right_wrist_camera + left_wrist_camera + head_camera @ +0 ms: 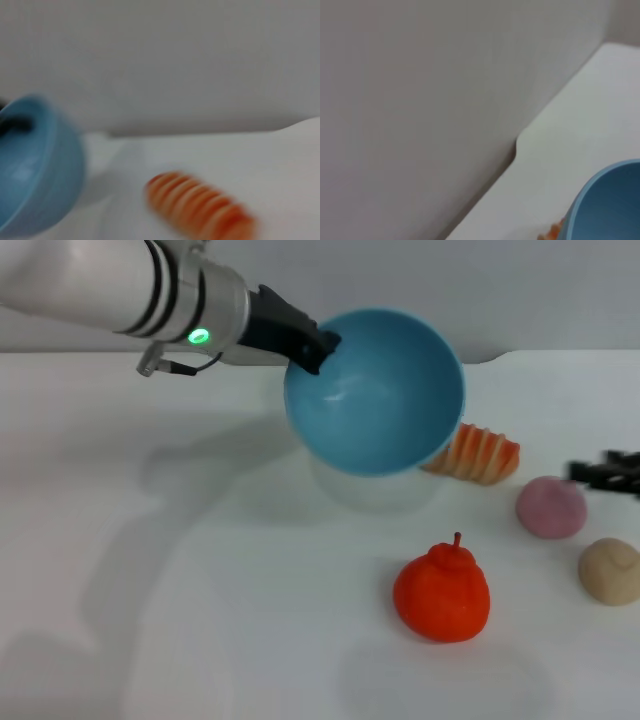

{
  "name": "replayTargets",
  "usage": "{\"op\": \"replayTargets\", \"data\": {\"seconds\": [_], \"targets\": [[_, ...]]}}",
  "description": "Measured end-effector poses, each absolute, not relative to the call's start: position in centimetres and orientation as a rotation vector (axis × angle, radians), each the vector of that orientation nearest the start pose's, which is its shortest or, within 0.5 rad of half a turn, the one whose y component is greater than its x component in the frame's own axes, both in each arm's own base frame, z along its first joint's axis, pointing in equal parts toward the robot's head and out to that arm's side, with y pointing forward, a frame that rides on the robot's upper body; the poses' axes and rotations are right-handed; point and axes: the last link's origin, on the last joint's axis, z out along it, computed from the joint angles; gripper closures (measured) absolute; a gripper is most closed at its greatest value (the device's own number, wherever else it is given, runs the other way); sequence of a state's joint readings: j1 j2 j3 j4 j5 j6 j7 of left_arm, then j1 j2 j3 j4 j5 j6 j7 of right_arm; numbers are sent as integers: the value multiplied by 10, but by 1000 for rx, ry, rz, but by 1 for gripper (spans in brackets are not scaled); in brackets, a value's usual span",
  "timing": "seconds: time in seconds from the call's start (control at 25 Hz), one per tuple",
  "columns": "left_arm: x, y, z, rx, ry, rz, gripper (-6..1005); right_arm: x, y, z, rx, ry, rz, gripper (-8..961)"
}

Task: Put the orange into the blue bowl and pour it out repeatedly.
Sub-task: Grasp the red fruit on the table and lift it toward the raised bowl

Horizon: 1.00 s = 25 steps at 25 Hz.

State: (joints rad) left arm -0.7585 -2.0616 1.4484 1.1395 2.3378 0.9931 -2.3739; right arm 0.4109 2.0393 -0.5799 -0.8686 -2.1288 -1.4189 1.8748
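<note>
Up near the back of the white table [150, 620], the left gripper [305, 340] is clamped on the rim of the blue bowl [375, 390], holding it raised and tipped so its empty inside faces the head camera. Just behind the bowl's right side lies the striped orange bread loaf [475, 453]. The orange [442, 592] sits on the table in front of the bowl, well apart from it (stem nub up). Farther right are a pink ball [551, 506] and a beige ball [611, 570]. The right gripper [608, 473] shows only at the right edge; I cannot tell how its fingers stand.
</note>
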Motion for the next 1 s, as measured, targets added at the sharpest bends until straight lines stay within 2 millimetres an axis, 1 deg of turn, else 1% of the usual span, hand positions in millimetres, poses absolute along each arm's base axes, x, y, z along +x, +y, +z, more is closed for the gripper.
{"op": "replayTargets", "data": {"seconds": [0.04,0.08,0.12,0.16,0.28,0.4,0.6,1.0], "targets": [[-108,428,-23,-2549,-522,-66,999,319,331,62,-2343,1206,503,136],[-110,430,-20,-2542,-551,-93,999,305,336,51,-2428,1190,493,136],[-110,431,-19,-2538,-571,-118,999,305,336,51,-2428,1190,493,136],[-111,431,-19,-2536,-584,-133,1000,297,338,45,-2463,1176,491,135],[-113,431,-20,-2534,-604,-155,1000,279,343,22,-2569,1169,456,135],[-115,430,-22,-2531,-614,-155,1000,268,348,2,-2639,1196,416,136],[-117,431,-24,-2525,-618,-154,1000,262,350,-19,-2672,1247,365,153],[-120,431,-25,-2520,-622,-150,1000,269,333,-42,-2737,1343,269,187]]}}
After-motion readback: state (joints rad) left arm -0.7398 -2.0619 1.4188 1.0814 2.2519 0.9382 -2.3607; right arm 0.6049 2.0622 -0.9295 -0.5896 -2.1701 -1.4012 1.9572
